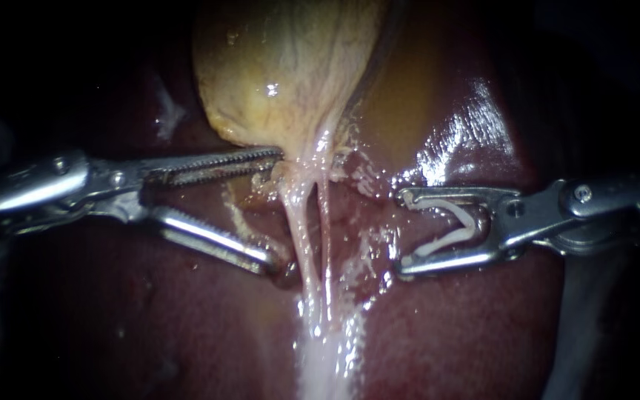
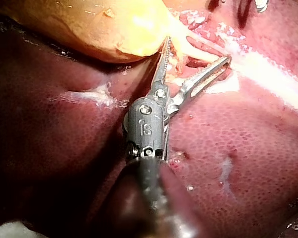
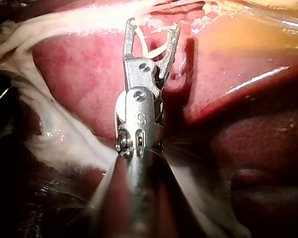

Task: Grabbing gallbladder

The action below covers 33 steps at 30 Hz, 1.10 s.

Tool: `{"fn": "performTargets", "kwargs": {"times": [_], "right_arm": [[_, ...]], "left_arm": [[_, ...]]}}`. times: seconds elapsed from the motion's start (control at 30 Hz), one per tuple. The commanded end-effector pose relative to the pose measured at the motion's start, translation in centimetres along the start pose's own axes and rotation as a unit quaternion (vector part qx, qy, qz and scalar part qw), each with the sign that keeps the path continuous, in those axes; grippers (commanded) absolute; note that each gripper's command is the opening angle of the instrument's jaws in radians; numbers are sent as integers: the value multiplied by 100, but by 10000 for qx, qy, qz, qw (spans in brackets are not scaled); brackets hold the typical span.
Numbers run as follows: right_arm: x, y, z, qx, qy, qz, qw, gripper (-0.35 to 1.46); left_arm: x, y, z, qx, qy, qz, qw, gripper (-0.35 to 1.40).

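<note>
The left instrument's end effector is gaping, gripping nothing, with the gallbladder touching one tip and the tubes just ahead, so it is probably needing to advance onto the gallbladder's neck before closing, while the right instrument's end effector is holding a clip.

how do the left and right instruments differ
The left instrument has long toothed jaws, open and empty; the right instrument holds a white clip. The left one's upper jaw reaches the gallbladder; the right one sits apart over the liver. Both point toward the tubes.
</note>
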Motion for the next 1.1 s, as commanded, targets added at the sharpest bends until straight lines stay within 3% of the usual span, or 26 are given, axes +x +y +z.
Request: {"fn": "performTargets", "kwargs": {"times": [0.03,0.43,0.6,0.8,1.1], "right_arm": [[0,0,0,-1,1,29,10000,50],[1,0,1,-3,1,31,10000,50],[1,0,1,-5,1,31,10000,50],[1,-1,1,-3,1,31,10000,50],[1,-1,1,-2,1,31,10000,50]], "left_arm": [[0,-1,1,15,-30,-26,10000,49],[-3,-16,3,133,-119,-469,9987,2],[-6,-24,2,148,-161,-527,9984,10],[-11,-35,-2,258,-240,-524,9980,7],[-8,-19,-6,387,-209,-559,9975,12]]}}
